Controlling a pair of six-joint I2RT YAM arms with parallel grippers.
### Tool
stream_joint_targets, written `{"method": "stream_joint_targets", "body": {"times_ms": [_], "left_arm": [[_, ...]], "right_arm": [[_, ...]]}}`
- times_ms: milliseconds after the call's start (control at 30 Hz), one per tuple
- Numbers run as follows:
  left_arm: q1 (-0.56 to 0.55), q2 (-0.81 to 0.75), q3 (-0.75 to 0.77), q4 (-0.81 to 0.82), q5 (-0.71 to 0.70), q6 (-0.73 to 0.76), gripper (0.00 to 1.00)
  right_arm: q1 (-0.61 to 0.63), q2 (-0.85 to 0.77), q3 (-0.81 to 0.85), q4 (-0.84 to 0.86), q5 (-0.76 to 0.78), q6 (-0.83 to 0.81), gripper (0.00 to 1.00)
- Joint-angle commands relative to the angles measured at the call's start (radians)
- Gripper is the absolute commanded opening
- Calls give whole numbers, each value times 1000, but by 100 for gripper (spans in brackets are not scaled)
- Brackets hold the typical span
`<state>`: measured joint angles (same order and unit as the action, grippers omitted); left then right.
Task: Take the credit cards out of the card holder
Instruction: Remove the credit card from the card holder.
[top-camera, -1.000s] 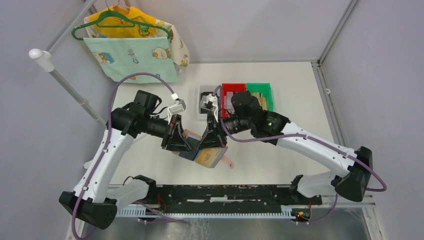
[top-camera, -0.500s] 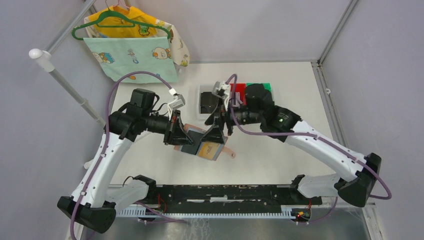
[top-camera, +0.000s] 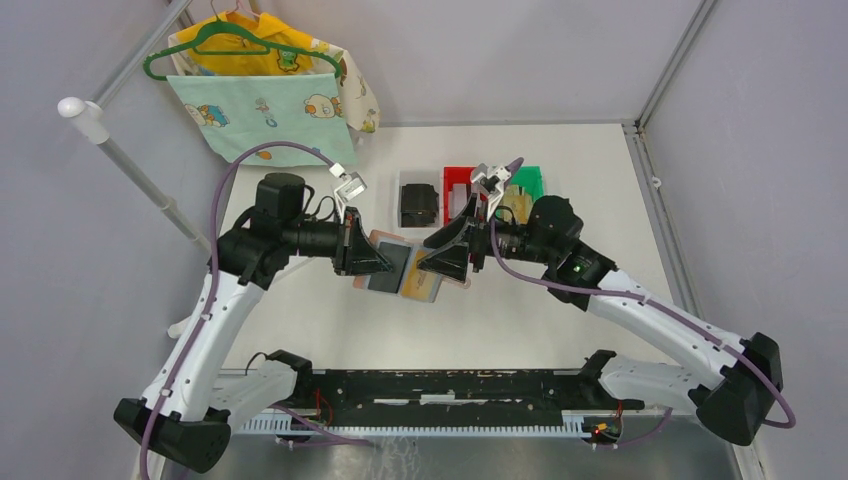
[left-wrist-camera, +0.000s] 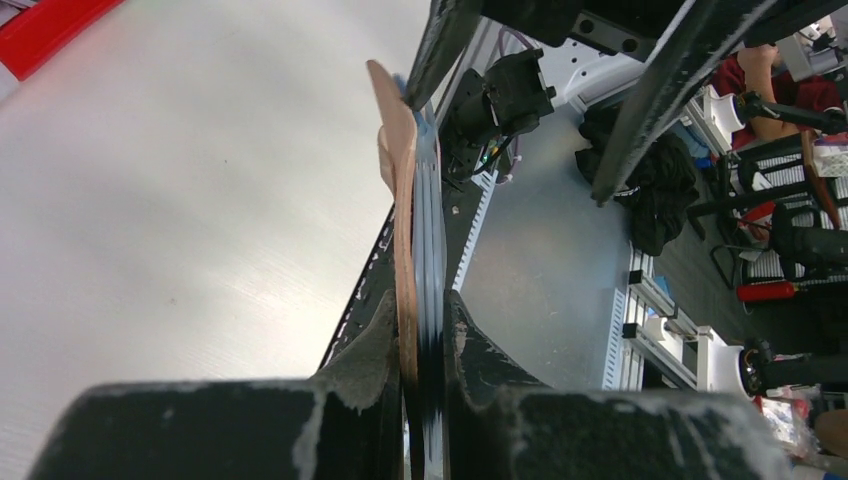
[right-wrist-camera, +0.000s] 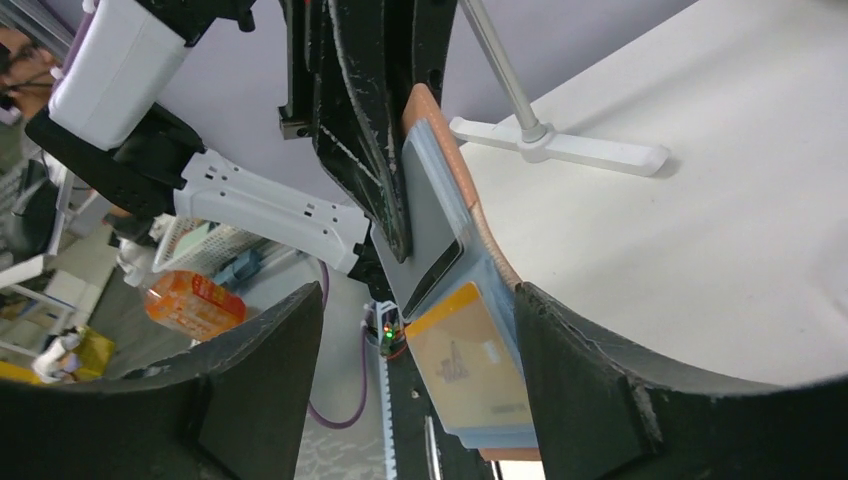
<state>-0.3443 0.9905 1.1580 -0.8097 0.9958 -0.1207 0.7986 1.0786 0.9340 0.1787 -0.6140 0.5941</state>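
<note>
The card holder (top-camera: 405, 272) hangs open above the table, pinkish-tan outside with bluish sleeves inside. My left gripper (top-camera: 378, 262) is shut on its left half; the left wrist view shows the leather (left-wrist-camera: 403, 200) and sleeve edges pinched between the jaws of the left gripper (left-wrist-camera: 420, 305). My right gripper (top-camera: 435, 262) stands open around the right half without pressing it. In the right wrist view the right gripper (right-wrist-camera: 418, 290) straddles the card holder (right-wrist-camera: 470, 190). A grey credit card (right-wrist-camera: 428, 225) sits in the left sleeve, and a golden-tan card (right-wrist-camera: 468, 368) in the right one.
A black blocky item (top-camera: 418, 205) lies in a white tray behind the grippers, with a red bin (top-camera: 460, 183) and a green bin (top-camera: 528, 180) to its right. Clothes on a green hanger (top-camera: 262, 90) hang at the back left from a white pole stand (top-camera: 130, 170).
My right gripper has gone from shut to open and its arm has swung right. The left gripper has carried the card holder a little farther from the near edge.
</note>
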Motion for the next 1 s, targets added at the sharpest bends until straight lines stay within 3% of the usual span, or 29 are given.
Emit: {"method": "stream_joint_targets", "body": {"times_ms": [0,167,233,300,433,600,700,867,967], "left_arm": [[3,-6,12,64,2,-70,2],[3,0,16,65,4,-76,2],[3,5,16,61,-3,-74,2],[4,11,17,42,-10,-57,2],[4,22,24,-14,-18,8,2],[3,20,36,-29,-18,19,2],[4,23,44,-28,-20,19,2],[5,34,53,-21,-20,3,2],[5,36,54,-6,-17,-10,2]], "right_arm": [[8,13,-56,236,-64,154,73],[17,37,-108,354,-86,231,66],[17,39,-99,329,-80,211,63],[13,24,-52,215,-37,123,64],[0,22,177,-216,147,-157,75],[-11,-27,257,-369,338,-256,78],[-10,-60,201,-291,287,-193,75],[6,-59,16,37,55,55,61],[38,-47,-63,159,32,137,60]]}}
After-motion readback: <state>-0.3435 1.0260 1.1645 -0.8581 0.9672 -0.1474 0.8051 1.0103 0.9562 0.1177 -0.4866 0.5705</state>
